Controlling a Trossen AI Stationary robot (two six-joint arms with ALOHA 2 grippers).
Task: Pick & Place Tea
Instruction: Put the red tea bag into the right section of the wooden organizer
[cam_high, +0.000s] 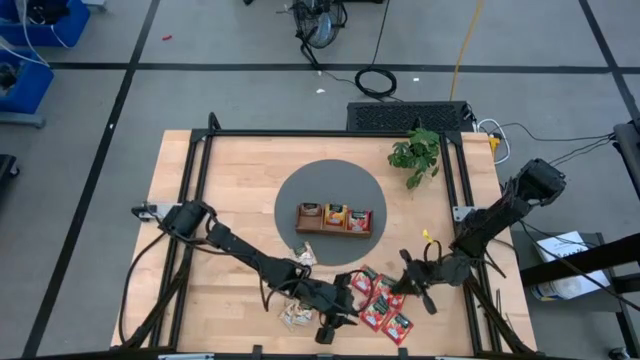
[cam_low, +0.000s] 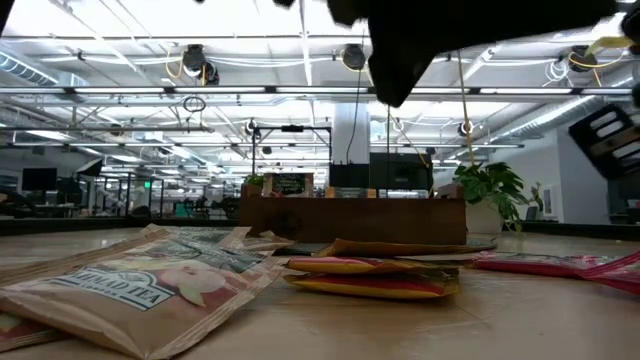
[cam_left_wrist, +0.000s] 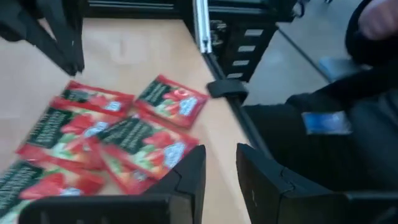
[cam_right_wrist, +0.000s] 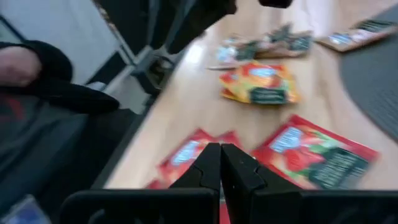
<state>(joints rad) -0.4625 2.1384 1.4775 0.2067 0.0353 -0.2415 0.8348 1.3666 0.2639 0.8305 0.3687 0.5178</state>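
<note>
On wooden table (cam_high: 210, 190), scattered tea packets (cam_high: 380, 305)

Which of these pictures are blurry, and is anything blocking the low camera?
Both wrist views are smeared: the red tea packets and the orange packet lose their print. The low view keeps the pale packet legible, but a dark arm blots out its top. The high view looks even, without glare on the table.

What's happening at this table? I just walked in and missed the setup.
A two-armed robot is sorting tea packets into a wooden tray on a round grey mat; the tray already holds some. Both arms hover over loose red packets near the table's front edge. The left claw is open and empty; the right claw is shut, holding nothing.
</note>
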